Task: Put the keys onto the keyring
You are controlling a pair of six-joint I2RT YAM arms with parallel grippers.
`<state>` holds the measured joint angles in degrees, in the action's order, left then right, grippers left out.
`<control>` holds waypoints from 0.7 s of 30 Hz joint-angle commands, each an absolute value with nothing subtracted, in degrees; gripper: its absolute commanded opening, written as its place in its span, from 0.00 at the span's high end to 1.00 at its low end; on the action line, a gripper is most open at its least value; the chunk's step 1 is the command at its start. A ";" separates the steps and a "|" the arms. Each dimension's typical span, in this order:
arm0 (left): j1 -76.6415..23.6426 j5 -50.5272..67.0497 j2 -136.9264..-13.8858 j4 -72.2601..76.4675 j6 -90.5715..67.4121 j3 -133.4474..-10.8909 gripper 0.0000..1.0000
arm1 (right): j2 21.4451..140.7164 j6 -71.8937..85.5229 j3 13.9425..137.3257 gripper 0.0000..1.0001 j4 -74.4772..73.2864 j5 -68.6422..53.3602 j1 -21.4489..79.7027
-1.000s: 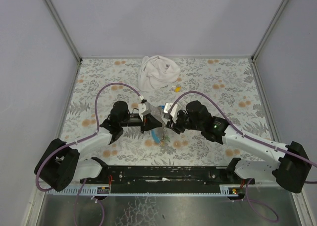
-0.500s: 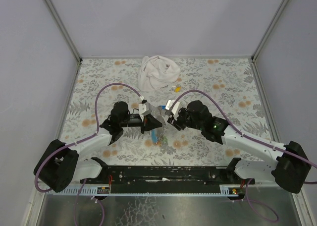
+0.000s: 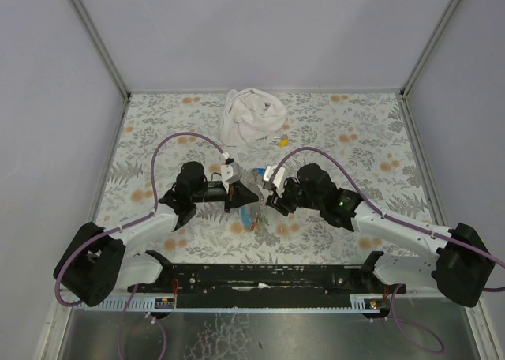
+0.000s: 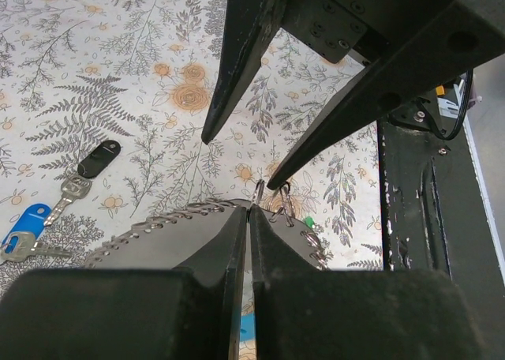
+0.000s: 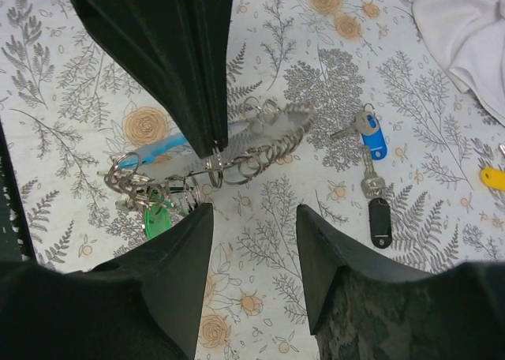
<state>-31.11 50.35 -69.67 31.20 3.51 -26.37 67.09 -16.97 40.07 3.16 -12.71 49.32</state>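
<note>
The left arm is stretching in low from the left over the grey-and-orange flowered tablecloth (image 3: 355, 139), elbow bent and wrist turned toward the middle. The left gripper (image 4: 249, 215) is pinching its black fingers tight on the keyring (image 5: 264, 131), a grey fabric strap with a bright blue inner side and a row of small thin metal rings along its edge. The strap is hanging from those fingertips just above the cloth. Below the tips a bunch of rings is carrying a silver key with a bright green plastic cap (image 5: 158, 220).

A little past both grippers, on the far side, a silver key with a blue plastic cap (image 5: 371, 139) and a silver key with a black plastic cap (image 5: 379, 222) are lying flat on the cloth, close together.

The right arm is reaching in from the right, wrist aimed at the left one. The right gripper (image 5: 254, 211) is standing with its jaws parted and empty, its tips right at the keyring; whether one is touching a ring I cannot tell.
</note>
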 commanded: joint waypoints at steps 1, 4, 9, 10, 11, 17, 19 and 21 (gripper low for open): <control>-31.38 49.55 -68.88 34.80 3.05 -27.11 1.00 | 66.29 -15.50 40.57 0.46 4.97 -17.64 48.95; -31.38 49.01 -68.93 34.89 2.86 -27.09 1.00 | 65.92 -15.14 41.65 0.43 3.21 -20.85 48.90; -31.38 48.34 -69.19 34.94 2.41 -27.38 1.00 | 65.37 -14.87 43.11 0.35 -0.64 -24.35 48.95; -31.38 48.34 -69.17 34.97 2.31 -27.36 1.00 | 65.46 -14.73 43.43 0.34 -1.24 -24.54 48.95; -31.40 48.42 -69.24 35.12 2.20 -27.34 1.00 | 65.62 -14.48 43.56 0.33 -1.59 -24.72 48.96; -31.38 49.25 -69.18 35.35 2.27 -27.20 1.00 | 63.75 -12.75 42.82 0.34 0.38 -15.35 48.91; -31.38 49.52 -69.28 35.34 2.24 -27.21 1.00 | 62.49 -12.30 42.70 0.35 2.01 -14.26 48.93; -31.38 49.88 -69.33 35.33 2.28 -27.27 1.00 | 62.10 -11.99 43.14 0.36 2.92 -15.02 48.95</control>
